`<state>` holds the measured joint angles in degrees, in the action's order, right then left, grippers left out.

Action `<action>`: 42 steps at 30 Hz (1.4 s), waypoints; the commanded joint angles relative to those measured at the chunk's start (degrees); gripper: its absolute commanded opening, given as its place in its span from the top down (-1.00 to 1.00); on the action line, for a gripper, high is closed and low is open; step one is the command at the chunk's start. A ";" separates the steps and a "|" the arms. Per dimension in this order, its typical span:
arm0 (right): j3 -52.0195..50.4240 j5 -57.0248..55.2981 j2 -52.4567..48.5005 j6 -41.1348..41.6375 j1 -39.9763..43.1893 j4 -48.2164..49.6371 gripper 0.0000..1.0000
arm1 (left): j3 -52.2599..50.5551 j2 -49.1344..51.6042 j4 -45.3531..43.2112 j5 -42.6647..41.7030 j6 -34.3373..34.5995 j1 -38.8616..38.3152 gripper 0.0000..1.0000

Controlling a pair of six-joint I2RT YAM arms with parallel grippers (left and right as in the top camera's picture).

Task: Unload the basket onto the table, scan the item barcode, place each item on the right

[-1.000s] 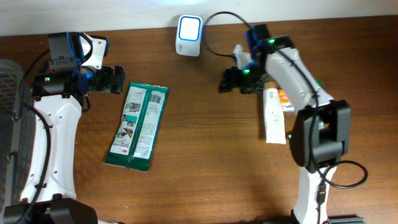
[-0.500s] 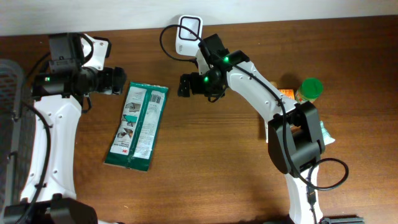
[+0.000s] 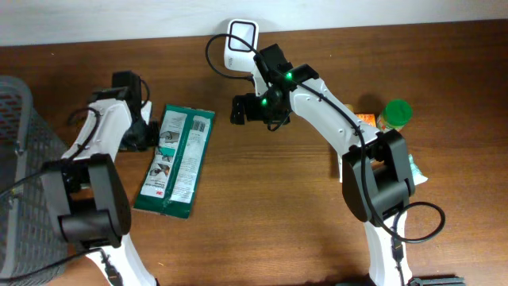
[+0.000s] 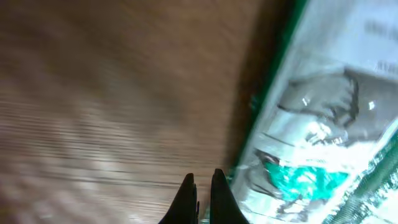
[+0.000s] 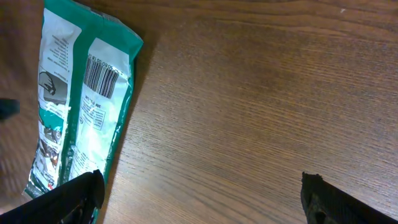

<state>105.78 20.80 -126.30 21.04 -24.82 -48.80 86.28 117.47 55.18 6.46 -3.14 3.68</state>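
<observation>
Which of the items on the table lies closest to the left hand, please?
The flat green-and-white packet, lying right beside the left hand; the green-capped bottle and the orange pack sit far off to the right.

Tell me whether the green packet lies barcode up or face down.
Up: the green packet lies flat on the table, its barcode showing in the right wrist view.

Left edge of packet [image 3: 176, 163] is blocked by left gripper [image 3: 151, 137] (basket [image 3: 12, 103] beyond); bare table [image 3: 262, 199] is left open rightwards
</observation>
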 commanded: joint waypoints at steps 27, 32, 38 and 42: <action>-26.82 22.95 -0.61 10.97 1.22 25.64 -0.40 | -13.11 0.81 -11.65 -29.88 16.85 -11.91 1.00; -26.82 22.97 -0.61 12.46 -1.53 36.54 0.16 | -13.11 0.81 -11.65 -30.93 16.83 -11.93 1.00; -26.80 24.04 -0.42 8.22 -0.79 36.15 0.91 | -12.20 0.79 -12.02 -30.67 13.92 -11.19 1.00; -26.71 23.41 5.49 -2.14 0.94 30.84 0.92 | -4.31 -1.99 -5.70 -28.98 9.81 -7.28 1.00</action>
<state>79.53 44.05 -125.91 25.91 -24.99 -16.40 76.71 116.88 47.37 -24.16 10.31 -6.00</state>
